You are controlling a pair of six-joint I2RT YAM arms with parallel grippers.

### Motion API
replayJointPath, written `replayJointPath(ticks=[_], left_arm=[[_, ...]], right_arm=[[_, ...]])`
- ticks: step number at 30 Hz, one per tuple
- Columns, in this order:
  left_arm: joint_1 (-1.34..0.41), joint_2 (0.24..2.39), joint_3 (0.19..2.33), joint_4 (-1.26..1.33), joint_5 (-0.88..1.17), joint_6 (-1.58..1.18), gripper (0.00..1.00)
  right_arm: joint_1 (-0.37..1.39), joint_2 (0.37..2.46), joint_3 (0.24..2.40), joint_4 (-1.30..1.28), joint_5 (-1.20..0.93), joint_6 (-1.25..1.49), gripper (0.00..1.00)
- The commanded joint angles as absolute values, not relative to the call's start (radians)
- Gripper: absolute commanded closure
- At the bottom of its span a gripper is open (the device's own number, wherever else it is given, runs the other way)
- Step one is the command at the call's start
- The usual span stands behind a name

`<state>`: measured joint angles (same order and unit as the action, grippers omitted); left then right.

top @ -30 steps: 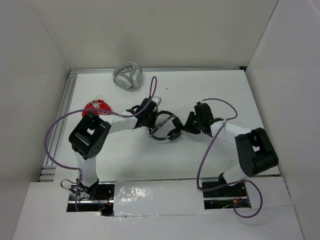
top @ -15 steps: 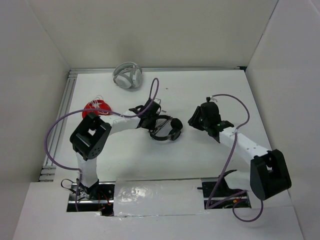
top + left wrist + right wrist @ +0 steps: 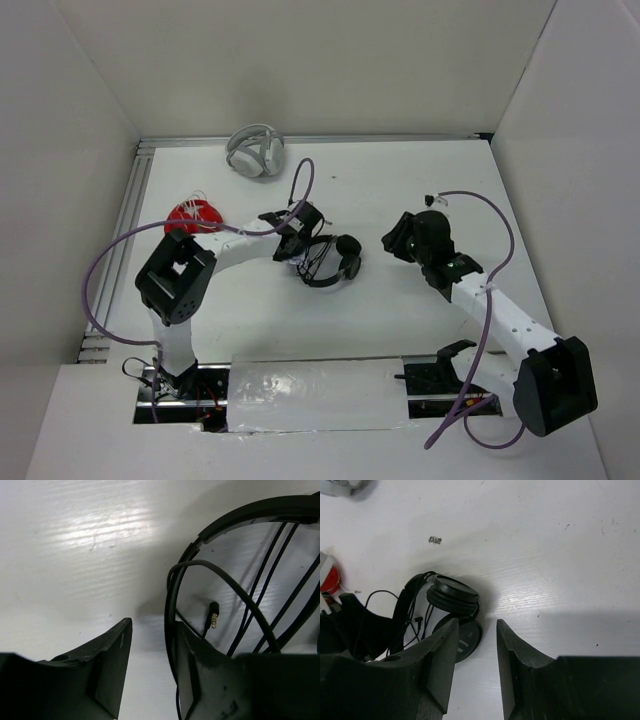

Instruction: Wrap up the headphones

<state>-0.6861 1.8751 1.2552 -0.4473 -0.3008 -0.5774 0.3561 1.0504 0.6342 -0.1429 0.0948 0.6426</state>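
The black headphones (image 3: 332, 258) lie on the white table near the middle, earcups stacked and thin cord looped inside the headband. My left gripper (image 3: 303, 246) is at their left end. In the left wrist view it (image 3: 151, 630) is open, and the thin headband (image 3: 172, 600) runs just inside the right finger; the cord's plug (image 3: 213, 615) lies on the table beyond. My right gripper (image 3: 393, 240) is open and empty, a short way right of the earcups. In the right wrist view it (image 3: 476, 625) shows bare table between its fingers, with the earcups (image 3: 452, 595) ahead to the left.
White/grey over-ear headphones (image 3: 256, 151) lie at the back left near the rail. A red object (image 3: 192, 214) sits behind the left arm and shows at the edge of the right wrist view (image 3: 327, 577). White walls enclose three sides.
My right gripper has drawn back to the right, away from the earcups, and its arm has swung outward. The headphones shifted slightly toward the left gripper, which stays at the headband.
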Motion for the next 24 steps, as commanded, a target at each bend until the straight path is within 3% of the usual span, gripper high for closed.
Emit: replayJointPath(ticks=[1, 6, 9, 12, 13, 18, 24], left_arm=[[-0.689, 1.806, 1.292, -0.560, -0.366, -0.665, 0.48], [-0.690, 1.738, 1.304, -0.741, -0.451, -0.811, 0.32], [-0.689, 1.682, 1.292, -0.828, -0.480, -0.898, 0.28], [-0.687, 1.622, 1.272, -0.891, -0.494, -0.966, 0.25], [-0.687, 1.608, 1.267, -0.905, -0.494, -0.982, 0.21], [-0.687, 1.502, 1.256, -0.989, -0.505, -1.080, 0.01], [-0.690, 1.321, 1.192, -0.918, -0.473, -1.029, 0.01]], right_arm=[[0.367, 1.023, 0.623, -0.130, 0.135, 0.652, 0.56], [0.368, 0.974, 0.601, -0.098, 0.160, 0.672, 0.51], [0.368, 0.925, 0.575, -0.077, 0.184, 0.686, 0.42], [0.368, 0.874, 0.563, -0.058, 0.193, 0.686, 0.16], [0.368, 0.852, 0.563, -0.066, 0.212, 0.690, 0.01], [0.370, 0.783, 0.557, -0.090, 0.267, 0.707, 0.00], [0.368, 0.726, 0.557, -0.118, 0.314, 0.716, 0.00]])
